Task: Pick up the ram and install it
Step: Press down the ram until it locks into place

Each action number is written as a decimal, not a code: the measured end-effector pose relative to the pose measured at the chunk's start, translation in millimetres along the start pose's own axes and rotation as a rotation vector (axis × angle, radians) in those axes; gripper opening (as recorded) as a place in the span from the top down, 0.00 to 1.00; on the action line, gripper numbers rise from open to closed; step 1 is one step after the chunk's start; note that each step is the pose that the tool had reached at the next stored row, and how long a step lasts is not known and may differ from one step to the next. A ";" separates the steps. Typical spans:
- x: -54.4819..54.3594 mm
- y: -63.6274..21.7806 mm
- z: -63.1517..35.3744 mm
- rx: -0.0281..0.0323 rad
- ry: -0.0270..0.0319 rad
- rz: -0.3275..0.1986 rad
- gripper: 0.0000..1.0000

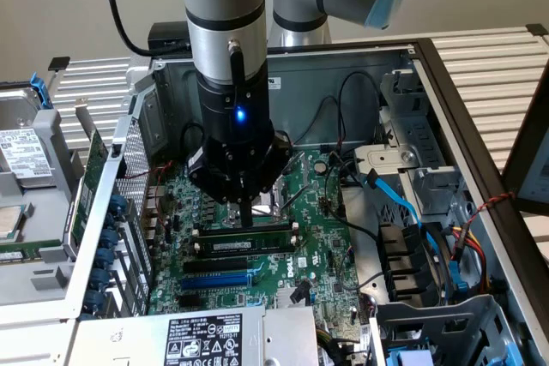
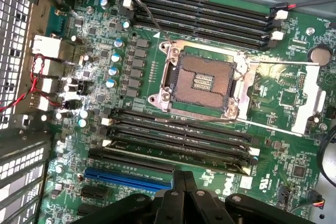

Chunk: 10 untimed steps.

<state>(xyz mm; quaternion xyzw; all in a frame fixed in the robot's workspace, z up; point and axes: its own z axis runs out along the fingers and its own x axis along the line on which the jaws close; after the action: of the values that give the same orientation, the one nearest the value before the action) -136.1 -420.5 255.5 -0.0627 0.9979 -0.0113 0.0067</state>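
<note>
One open computer case (image 1: 446, 109) lies on its side so that the motherboard (image 1: 322, 237) faces up, which gives the arm a straight way down to the slots. At the exterior view's left, a drive with a white label (image 1: 21, 152) sits outside the case, out of the way. Next to it a row of blue card clips (image 1: 116, 237) lines the case's edge.

Toward the middle, the ram (image 1: 257, 244) stands on edge in one of the black memory slots, its white label strip facing the camera, just behind the blue expansion slot (image 1: 219, 280). It looks seated or nearly so, though the pictures do not show whether the end latches have closed.

The gripper (image 1: 247, 216) hangs straight above the stick. Its jaws are pinched together with nothing between them, and the joined tips seem to rest on the ram's top edge. Judging by this, closed fingers serve as a single pusher and the stick is being pressed home, not carried. In the wrist view the bare CPU socket (image 2: 202, 80) lies beyond the slots.

Further to the exterior view's right, blue cables (image 1: 399, 199) and red and yellow wires (image 1: 467, 242) run well apart from the slots.
</note>
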 end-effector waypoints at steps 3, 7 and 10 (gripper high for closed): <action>-0.1 0.0 0.0 0.0005 0.0010 0.044 0.89; 0.0 0.0 0.0 0.0012 0.0023 0.099 0.89; -0.1 0.0 -0.1 0.0013 0.0025 0.102 0.89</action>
<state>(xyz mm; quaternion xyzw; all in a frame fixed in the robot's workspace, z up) -136.1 -420.5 255.6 -0.0119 0.9998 -0.0117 0.0060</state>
